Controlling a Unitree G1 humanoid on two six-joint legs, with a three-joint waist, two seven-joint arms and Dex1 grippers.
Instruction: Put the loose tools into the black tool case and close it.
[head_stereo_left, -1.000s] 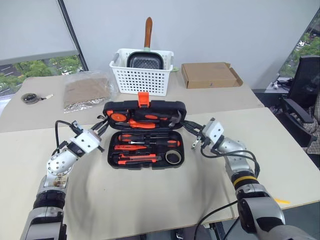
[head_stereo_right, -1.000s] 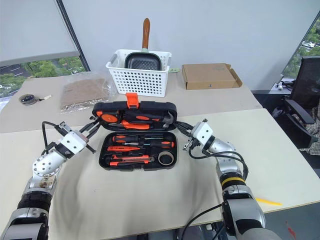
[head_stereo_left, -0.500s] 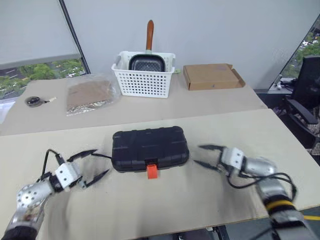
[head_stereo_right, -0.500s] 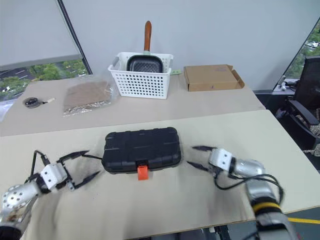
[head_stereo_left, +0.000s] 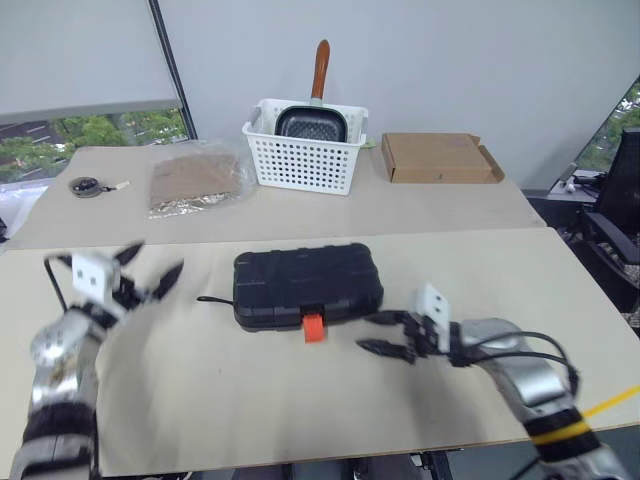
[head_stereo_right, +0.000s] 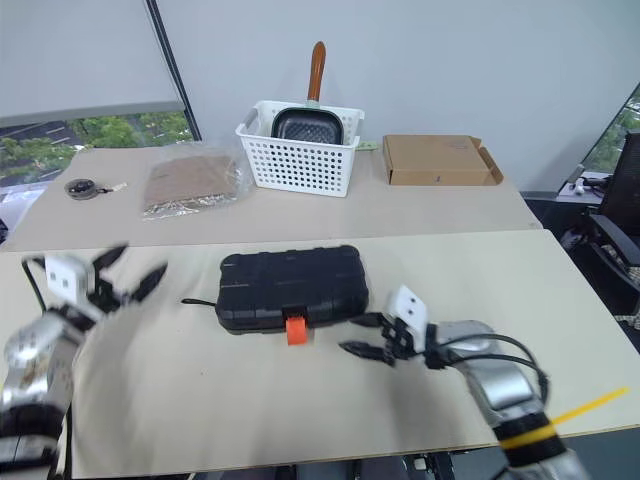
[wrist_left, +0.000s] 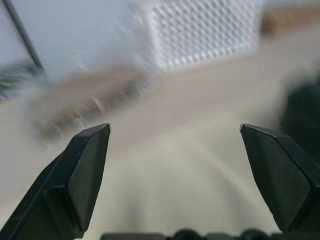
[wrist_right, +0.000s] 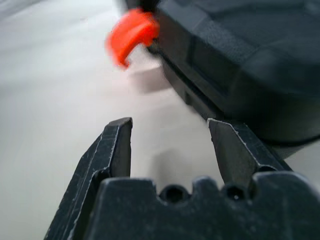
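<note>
Black tool case (head_stereo_left: 308, 284) shut on table; left end effector (head_stereo_left: 138, 268) wide, right end effector (head_stereo_left: 384, 333) parted, both empty.

The black tool case (head_stereo_left: 307, 286) lies shut, so its contents are hidden. Ahead of the left gripper (wrist_left: 175, 150), the white basket (wrist_left: 202, 30) and the bag (wrist_left: 85, 102) smear into blur. Beyond the right gripper (wrist_right: 170, 145), the case is cut off by the picture's edge and its orange latch (wrist_right: 131, 34) is blurred.

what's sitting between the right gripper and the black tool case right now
Nothing: bare table separates the right gripper from the black tool case, as the left eye view shows.
</note>
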